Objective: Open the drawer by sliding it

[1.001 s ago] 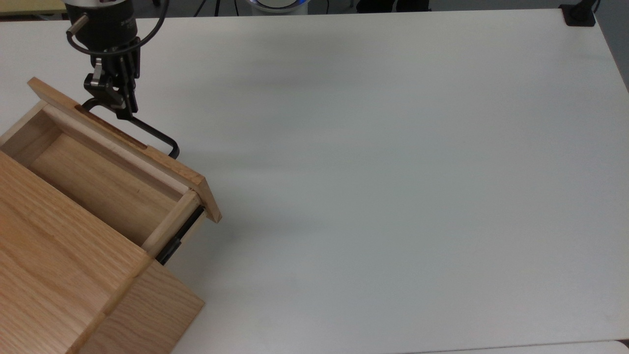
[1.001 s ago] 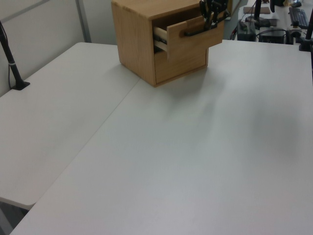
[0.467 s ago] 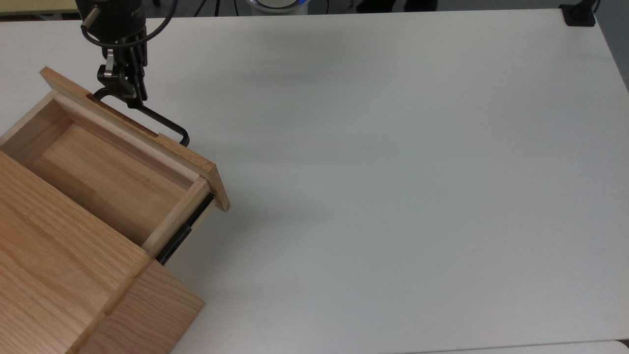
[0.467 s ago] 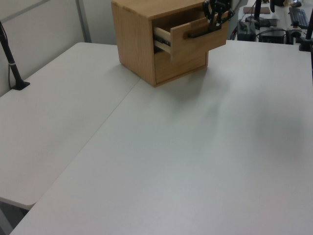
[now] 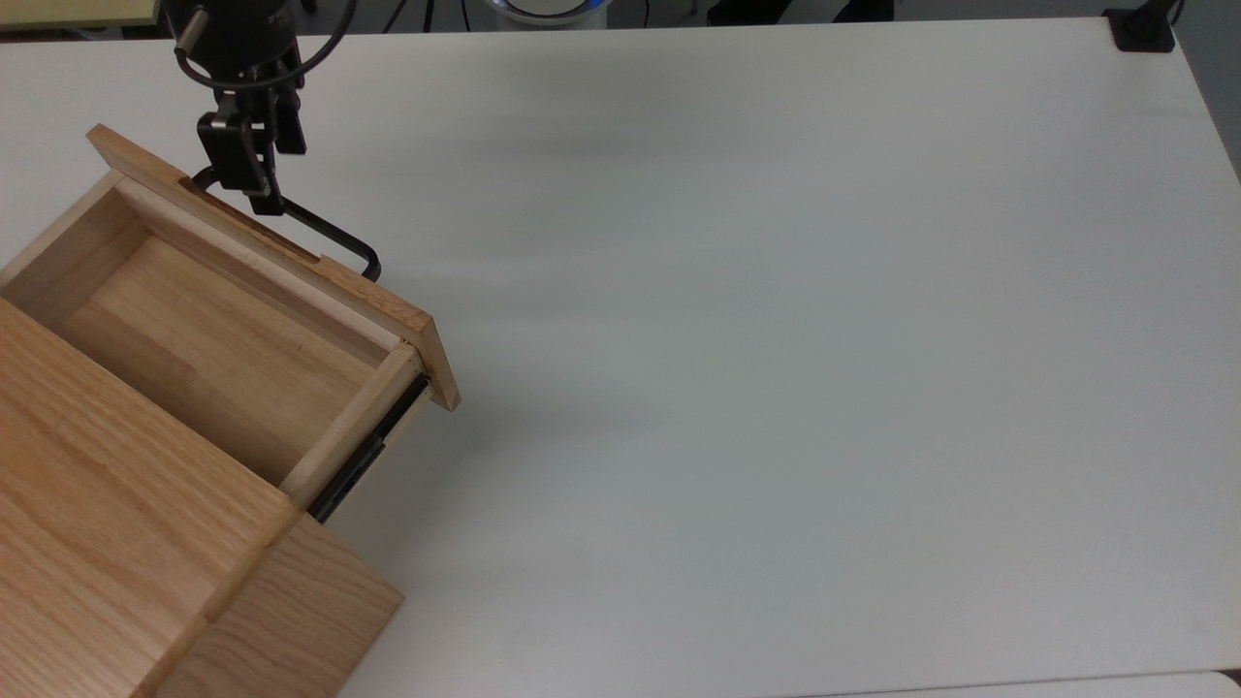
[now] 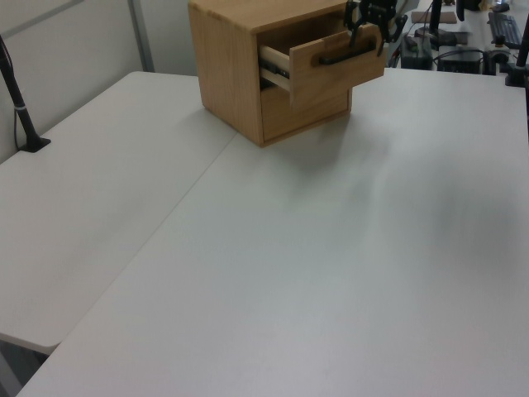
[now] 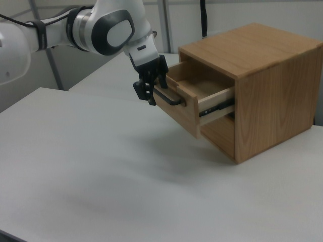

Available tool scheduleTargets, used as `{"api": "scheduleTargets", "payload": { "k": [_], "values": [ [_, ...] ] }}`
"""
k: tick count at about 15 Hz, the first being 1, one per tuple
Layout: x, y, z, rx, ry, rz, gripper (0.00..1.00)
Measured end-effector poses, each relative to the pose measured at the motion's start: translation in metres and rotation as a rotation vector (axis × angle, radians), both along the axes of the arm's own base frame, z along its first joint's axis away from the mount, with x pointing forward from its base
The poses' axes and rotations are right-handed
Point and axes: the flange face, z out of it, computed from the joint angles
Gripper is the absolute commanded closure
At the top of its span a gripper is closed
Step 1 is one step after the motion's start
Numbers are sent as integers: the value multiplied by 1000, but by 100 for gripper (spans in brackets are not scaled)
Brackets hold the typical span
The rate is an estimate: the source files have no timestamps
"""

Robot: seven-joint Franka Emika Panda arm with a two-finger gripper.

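- So the drawer [image 5: 223, 320] is already pulled a good way out of the cabinet [image 7: 262, 85]; from above you can look straight down at its bare wooden floor, and the black slide rail [image 5: 364, 456] shows along its side.
- Gripper [image 5: 254, 179] sits at the handle [image 5: 330, 236], on the end farther from the rail. Its fingers [image 7: 150, 89] straddle the bar, but they're opening and just sitting loose around it, not pinching it.
- Holding the bar made sense to me: it's the only thing sticking out of the flat front panel, and it runs across the slide direction, so pulling on it draws the box straight out.
- Being off-centre on the bar could twist the drawer a bit on its rails, I'd guess, though the front looks square to the cabinet in the right view.
- Arm [image 7: 101, 27] comes in from the side of the cabinet the drawer opens toward, so it was pulling back toward itself before letting go.
- Judging by how much is out, the job looks mostly done; there may be a bit of travel left on the rail.
- Around the cabinet: the white table [image 5: 776, 339] is bare in front of the drawer, so I see nothing in the way of the pull.
- Far from the cabinet, a black clamp [image 5: 1142, 29] grips the table's corner, and cluttered desks [image 6: 475, 33] sit behind the cabinet in the left view. Neither matters here.
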Motion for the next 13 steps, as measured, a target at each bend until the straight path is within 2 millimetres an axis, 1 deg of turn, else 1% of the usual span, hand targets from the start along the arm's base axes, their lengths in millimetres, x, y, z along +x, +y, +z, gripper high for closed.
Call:
{"api": "scheduleTargets", "payload": {
  "k": [3,6,8,9,11,12,13],
  "values": [
    [-10,3,17,-15,0,47,0],
    [-25,7,33,-44,29,178,0],
    [-33,12,41,-77,57,340,0],
    [-36,18,44,-94,75,441,0],
    [-42,34,48,-124,107,646,0],
    [-45,44,50,-142,125,775,0],
    [-49,59,51,-157,154,943,0]
  ]
}}
